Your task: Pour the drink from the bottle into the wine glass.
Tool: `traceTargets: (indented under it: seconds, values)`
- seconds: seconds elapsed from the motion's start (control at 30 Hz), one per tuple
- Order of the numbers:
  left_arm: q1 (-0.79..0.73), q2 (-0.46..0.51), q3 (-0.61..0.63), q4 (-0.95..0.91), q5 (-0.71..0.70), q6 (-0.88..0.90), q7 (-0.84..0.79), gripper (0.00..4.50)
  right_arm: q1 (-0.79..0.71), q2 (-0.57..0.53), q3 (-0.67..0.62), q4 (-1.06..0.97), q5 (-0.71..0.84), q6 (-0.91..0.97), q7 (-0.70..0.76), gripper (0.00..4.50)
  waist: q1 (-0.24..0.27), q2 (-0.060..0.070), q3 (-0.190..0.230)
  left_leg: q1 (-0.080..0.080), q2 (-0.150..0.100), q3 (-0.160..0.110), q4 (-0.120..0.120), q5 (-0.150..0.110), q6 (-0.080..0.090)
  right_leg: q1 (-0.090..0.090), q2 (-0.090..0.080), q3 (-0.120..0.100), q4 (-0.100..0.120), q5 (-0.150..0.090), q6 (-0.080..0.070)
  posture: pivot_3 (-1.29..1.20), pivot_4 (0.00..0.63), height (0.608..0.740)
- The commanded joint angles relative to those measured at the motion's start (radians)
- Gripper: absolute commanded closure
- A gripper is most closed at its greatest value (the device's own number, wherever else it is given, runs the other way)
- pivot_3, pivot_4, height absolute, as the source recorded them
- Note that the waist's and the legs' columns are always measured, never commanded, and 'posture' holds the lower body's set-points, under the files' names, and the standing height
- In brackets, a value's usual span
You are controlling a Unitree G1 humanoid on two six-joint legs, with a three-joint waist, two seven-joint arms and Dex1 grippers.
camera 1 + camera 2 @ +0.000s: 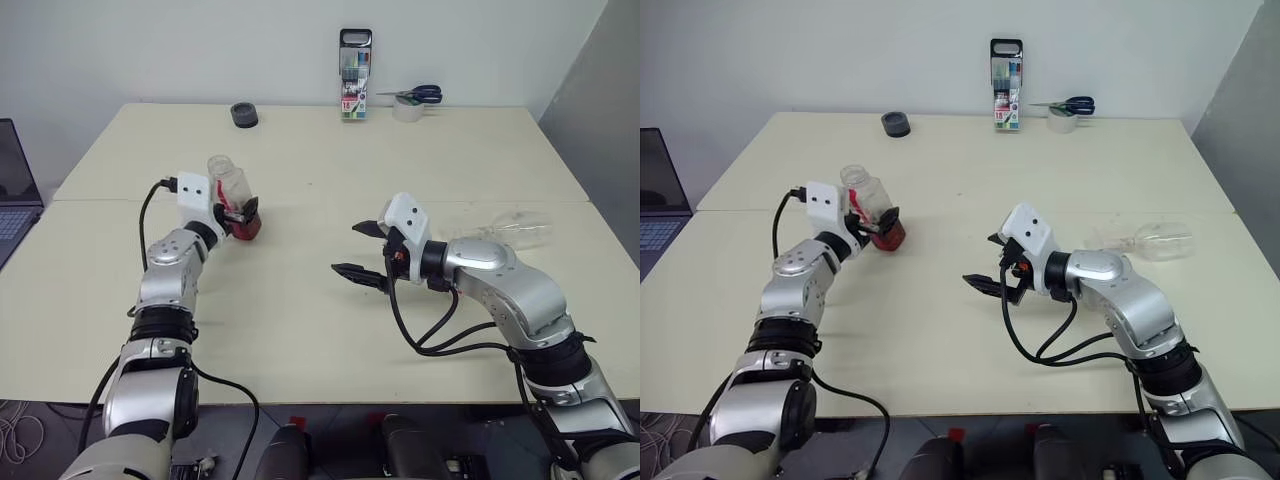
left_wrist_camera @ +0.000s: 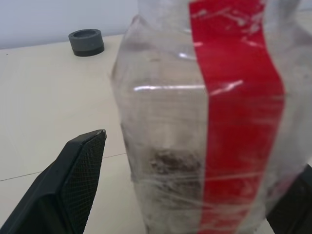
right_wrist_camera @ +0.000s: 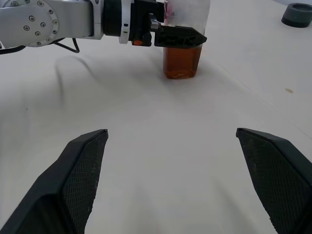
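Left end effector [image 1: 240, 214] fingers spread either side of bottle [image 1: 232, 195], upright on table [image 1: 300, 300] at 10 o'clock. Right end effector [image 1: 362, 252] wide open, empty. Wine glass [image 1: 508, 231] lying at 3 o'clock.

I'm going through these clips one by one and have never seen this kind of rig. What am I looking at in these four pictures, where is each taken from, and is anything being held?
This is a humanoid robot with two arms, each ending in a two-fingered black gripper. The two wide pictures come from a stereo camera on its head, looking down over a pale table. The other two come from cameras on the wrists, looking along each gripper's own fingers.

The left gripper is at a small clear bottle with a red label, standing on the table with amber drink in it. Its fingers stand apart from the bottle's sides, so it is not gripped. The right gripper is open and empty above the table.

A wine glass lies on its side beside the right arm. At the far edge are a dark round object, a marker case and scissors on a tape roll.
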Motion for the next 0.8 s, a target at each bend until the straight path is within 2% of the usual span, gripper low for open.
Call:
traceTargets:
  seconds: [0.03,0.37,0.57,0.8]
  values:
    - [0.040,-0.004,-0.003,-0.047,0.012,-0.041,-0.006,0.02,0.008,-0.007,-0.002,-0.038,-0.020,-0.022,-0.002,0.00,0.000,0.000,0.000,0.000,0.000,0.000,0.000,0.000,0.000,0.000,0.000,0.000,0.000,0.000,0.000,0.00,0.150,0.740]
    - [0.143,-0.018,0.005,-0.102,0.014,-0.089,0.003,0.02,0.066,-0.019,-0.025,-0.090,-0.038,-0.006,-0.018,0.00,0.001,0.000,0.000,0.000,0.000,0.000,0.000,0.000,0.000,0.000,0.000,0.000,0.000,0.000,0.000,0.00,0.150,0.740]
    - [0.301,-0.018,0.009,-0.313,0.006,-0.073,0.010,0.02,0.170,-0.014,-0.116,-0.176,0.014,0.047,-0.066,0.00,0.005,0.000,0.000,0.000,0.000,0.000,-0.001,-0.001,0.002,0.000,0.000,0.000,0.000,0.000,0.000,0.00,0.150,0.740]
    - [0.585,0.012,-0.042,-0.656,-0.018,0.005,-0.091,0.02,0.384,0.170,-0.351,-0.366,0.152,0.229,-0.308,0.00,0.010,0.000,-0.001,0.001,0.002,0.000,-0.002,-0.002,0.003,0.001,-0.001,0.001,0.000,0.000,0.000,0.00,0.150,0.740]
